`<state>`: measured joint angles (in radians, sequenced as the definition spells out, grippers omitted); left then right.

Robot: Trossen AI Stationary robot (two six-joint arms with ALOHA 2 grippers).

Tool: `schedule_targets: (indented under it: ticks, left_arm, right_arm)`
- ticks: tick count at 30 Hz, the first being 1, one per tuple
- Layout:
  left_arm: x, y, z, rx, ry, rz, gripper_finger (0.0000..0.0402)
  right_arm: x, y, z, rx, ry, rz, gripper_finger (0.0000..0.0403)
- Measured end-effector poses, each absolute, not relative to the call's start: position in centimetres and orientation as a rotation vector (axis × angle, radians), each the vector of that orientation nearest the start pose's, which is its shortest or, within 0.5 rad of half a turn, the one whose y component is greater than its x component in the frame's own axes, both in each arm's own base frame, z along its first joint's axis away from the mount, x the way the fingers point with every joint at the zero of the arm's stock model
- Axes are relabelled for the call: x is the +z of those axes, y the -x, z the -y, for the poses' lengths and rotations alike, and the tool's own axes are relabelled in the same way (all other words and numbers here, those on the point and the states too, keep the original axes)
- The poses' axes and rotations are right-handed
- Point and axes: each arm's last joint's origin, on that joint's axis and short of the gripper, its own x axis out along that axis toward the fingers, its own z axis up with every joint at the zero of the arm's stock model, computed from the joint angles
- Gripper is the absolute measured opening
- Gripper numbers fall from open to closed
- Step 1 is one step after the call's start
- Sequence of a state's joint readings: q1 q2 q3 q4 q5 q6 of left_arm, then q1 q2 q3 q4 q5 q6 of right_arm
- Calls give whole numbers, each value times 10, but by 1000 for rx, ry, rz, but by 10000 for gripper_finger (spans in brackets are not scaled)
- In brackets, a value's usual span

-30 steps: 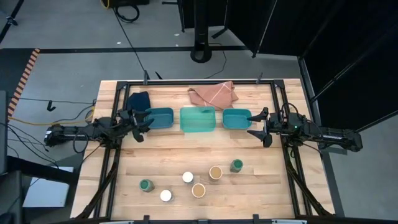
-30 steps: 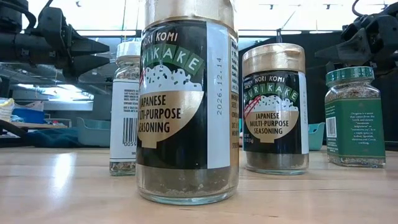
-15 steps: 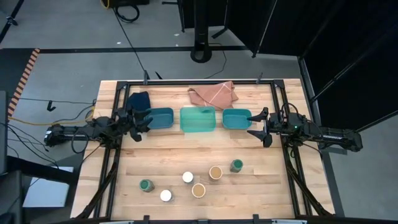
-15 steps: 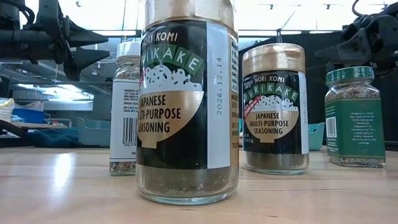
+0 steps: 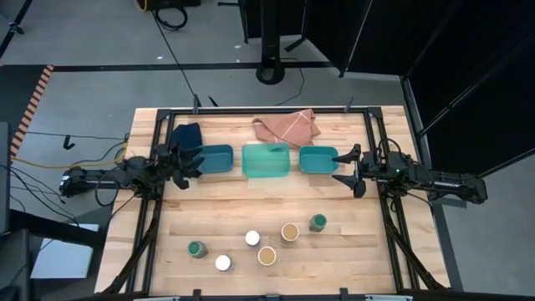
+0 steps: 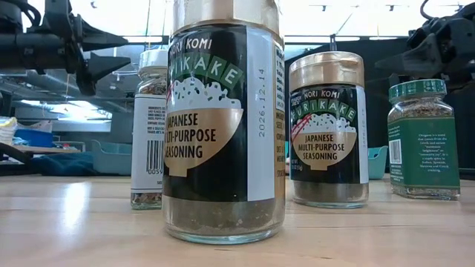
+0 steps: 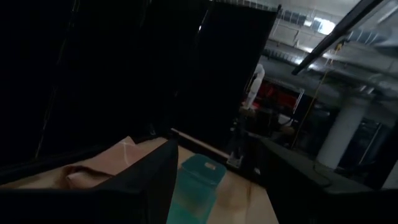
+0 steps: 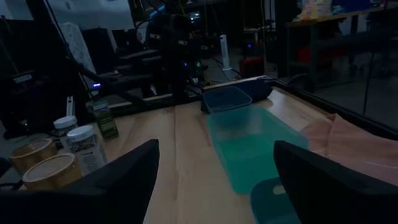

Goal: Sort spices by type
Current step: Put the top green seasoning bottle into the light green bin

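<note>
Six jars grouped low in the overhead frame, none sorted yet: green lids at lower left (image 5: 196, 248) and right of centre (image 5: 318, 222), white lids (image 5: 252, 238) and (image 5: 222, 262) between, tan lids (image 5: 289, 232) and (image 5: 267, 255) just beside each other near the middle. All upright on the table (image 5: 359, 259), well apart from the three teal trays (image 5: 267, 160) lined up across mid-frame, probably one tray per type. Navy cloth (image 5: 187, 134) and pink cloth (image 5: 286, 127) above the trays.

Left gripper (image 5: 195, 163) at mid-left, raised at the left tray's edge, jaws only partly parted, empty. Right gripper (image 5: 342, 165) at mid-right, beside the right tray, jaws wide, empty. Both held clear of the jars, seemingly waiting before a first reach.

At table level, a tan-lidded furikake jar (image 6: 223, 119) filling centre frame, its twin (image 6: 327, 130) to the right, a white-lidded jar (image 6: 151, 126) behind at left, a green-lidded one (image 6: 423, 139) at far right.
</note>
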<state>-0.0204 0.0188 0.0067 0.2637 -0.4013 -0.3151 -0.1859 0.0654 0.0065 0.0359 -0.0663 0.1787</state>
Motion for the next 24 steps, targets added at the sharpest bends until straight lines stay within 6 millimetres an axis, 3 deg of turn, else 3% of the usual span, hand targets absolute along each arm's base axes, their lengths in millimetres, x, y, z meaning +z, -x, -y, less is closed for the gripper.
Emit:
schedule_targets:
  ticks: [13,24]
  left_arm:
    - [198,-90,-11,365,453,428,224]
    - [199,-89,-11,336,580,462,224]
  right_arm:
    - [166,-100,18,-146,-180,7,323]
    - [184,-98,18,-136,-274,208,322]
